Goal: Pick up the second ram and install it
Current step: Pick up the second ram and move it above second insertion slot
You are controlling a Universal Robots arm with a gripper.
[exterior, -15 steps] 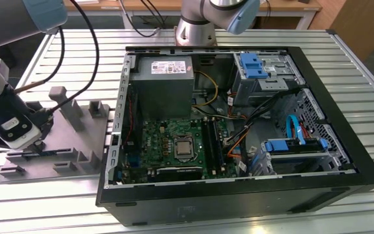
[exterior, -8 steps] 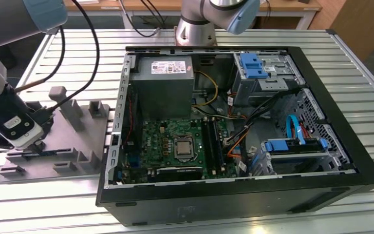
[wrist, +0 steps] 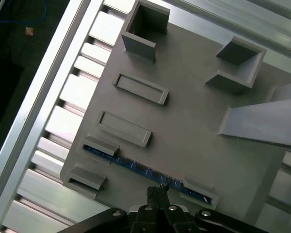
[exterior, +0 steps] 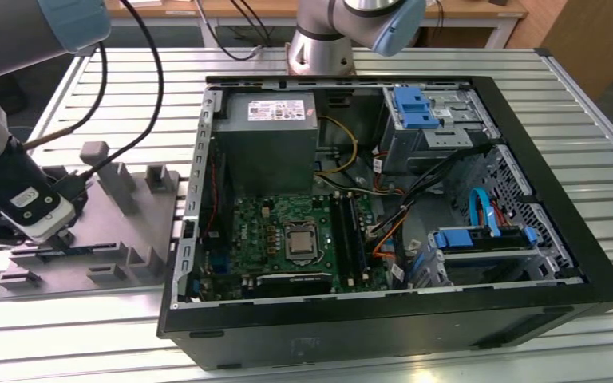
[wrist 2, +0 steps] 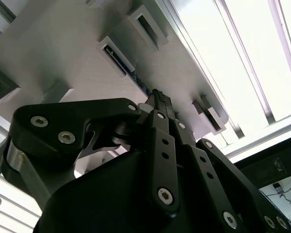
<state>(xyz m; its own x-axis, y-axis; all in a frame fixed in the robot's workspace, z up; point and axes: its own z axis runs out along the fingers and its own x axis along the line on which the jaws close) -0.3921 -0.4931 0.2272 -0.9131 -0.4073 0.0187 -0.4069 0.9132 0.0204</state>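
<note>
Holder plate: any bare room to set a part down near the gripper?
The bare flat middle of the holder plate, between the empty pockets and the tall wedge. It is crowded along the edge where the gripper is at the second ram. The table slats beside the plate are bare too.

You have one open computer case on the bench. Inside it you can count one motherboard, one grey power supply and two blue brackets. How many memory slots there are, you cannot tell. Beside the case lies one grey holder plate. In the first wrist view it shows you two open square pockets, two shallow rectangular frames and one memory stick, the second ram. One tool is over it.
</note>
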